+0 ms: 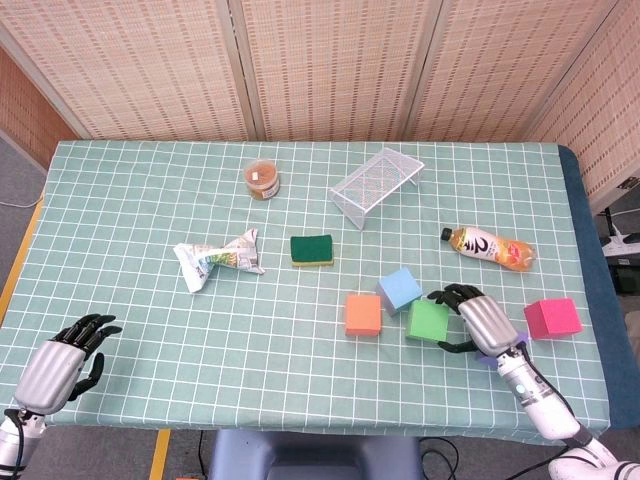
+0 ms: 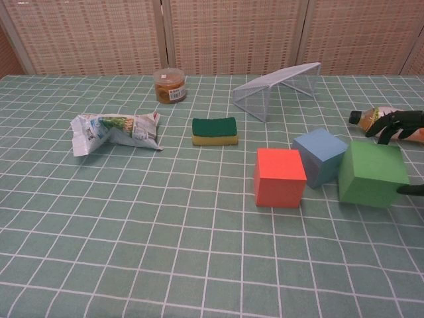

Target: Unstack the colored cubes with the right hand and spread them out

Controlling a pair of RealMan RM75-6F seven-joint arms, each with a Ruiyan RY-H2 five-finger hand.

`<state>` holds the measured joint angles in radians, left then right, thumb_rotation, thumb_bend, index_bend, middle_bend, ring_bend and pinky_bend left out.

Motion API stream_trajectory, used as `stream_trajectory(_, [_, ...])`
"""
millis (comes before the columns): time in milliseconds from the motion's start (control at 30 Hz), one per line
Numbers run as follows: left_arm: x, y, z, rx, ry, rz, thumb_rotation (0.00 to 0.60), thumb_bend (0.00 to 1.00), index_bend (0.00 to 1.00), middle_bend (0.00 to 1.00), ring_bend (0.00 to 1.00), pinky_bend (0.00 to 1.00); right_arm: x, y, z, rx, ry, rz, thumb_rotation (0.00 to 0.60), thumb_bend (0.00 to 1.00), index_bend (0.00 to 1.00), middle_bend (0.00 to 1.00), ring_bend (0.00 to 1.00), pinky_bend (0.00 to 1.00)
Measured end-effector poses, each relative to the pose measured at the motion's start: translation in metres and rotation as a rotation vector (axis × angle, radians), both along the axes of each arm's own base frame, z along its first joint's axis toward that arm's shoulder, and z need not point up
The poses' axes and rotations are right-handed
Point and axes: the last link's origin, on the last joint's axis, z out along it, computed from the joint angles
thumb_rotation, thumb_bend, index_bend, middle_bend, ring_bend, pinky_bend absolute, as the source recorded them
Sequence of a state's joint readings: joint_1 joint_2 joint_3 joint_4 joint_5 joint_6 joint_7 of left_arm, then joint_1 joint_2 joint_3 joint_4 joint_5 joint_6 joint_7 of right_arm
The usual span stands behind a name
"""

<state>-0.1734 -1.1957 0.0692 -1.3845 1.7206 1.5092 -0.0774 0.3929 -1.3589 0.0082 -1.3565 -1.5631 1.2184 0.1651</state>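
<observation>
Three cubes sit close together right of centre. The orange cube [image 1: 364, 314] [image 2: 279, 177] is leftmost, and the blue cube [image 1: 399, 289] [image 2: 320, 157] stands turned at an angle behind it. My right hand [image 1: 478, 320] grips the green cube [image 1: 428, 320] [image 2: 373, 173] from its right side, with fingers [image 2: 396, 122] over the far edge and the thumb at the near edge. A pink cube [image 1: 552, 317] lies further right. Only slivers of a purple cube [image 1: 520, 339] show under the right hand. My left hand [image 1: 65, 365] rests at the front left with nothing in it.
A drink bottle [image 1: 488, 247] lies just behind the right hand. A wire rack [image 1: 377, 183], a green sponge [image 1: 312, 249], a crumpled packet [image 1: 218, 260] and a small jar [image 1: 262, 179] sit further back. The table's front edge is close to both hands.
</observation>
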Motion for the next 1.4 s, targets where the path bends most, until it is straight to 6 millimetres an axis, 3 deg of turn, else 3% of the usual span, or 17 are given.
stream_trajectory(333, [0.0, 0.0, -0.003, -0.009, 0.011, 0.001, 0.6, 0.67, 0.28, 0.2, 0.17, 0.43, -0.015, -0.014, 0.044, -0.334, 0.132, -0.129, 0.6, 0.05, 0.25, 0.46, 0.18, 0.26])
stream_trajectory(433, [0.0, 0.0, -0.003, -0.009, 0.011, 0.002, 0.6, 0.67, 0.28, 0.2, 0.17, 0.43, -0.021, -0.017, 0.045, -0.374, 0.188, -0.149, 0.6, 0.05, 0.19, 0.34, 0.11, 0.25])
stream_trajectory(567, [0.0, 0.0, -0.003, -0.008, 0.011, 0.002, 0.6, 0.67, 0.28, 0.2, 0.17, 0.43, -0.025, -0.018, 0.043, -0.38, 0.211, -0.168, 0.6, 0.05, 0.03, 0.09, 0.01, 0.22])
stream_trajectory(667, [0.0, 0.0, -0.003, -0.01, 0.01, 0.003, 0.6, 0.67, 0.28, 0.2, 0.17, 0.43, -0.023, -0.016, 0.037, -0.329, 0.194, -0.155, 0.6, 0.05, 0.0, 0.01, 0.0, 0.18])
stream_trajectory(1033, [0.001, 0.0, -0.003, -0.014, 0.011, 0.001, 0.6, 0.67, 0.28, 0.2, 0.17, 0.43, 0.005, 0.003, 0.009, -0.111, 0.073, 0.03, 0.6, 0.05, 0.01, 0.01, 0.0, 0.11])
stream_trajectory(1400, [0.0, 0.0, -0.002, -0.015, 0.01, 0.001, 0.6, 0.67, 0.28, 0.2, 0.17, 0.43, 0.035, -0.024, -0.032, 0.002, 0.152, 0.099, 0.6, 0.05, 0.09, 0.07, 0.0, 0.11])
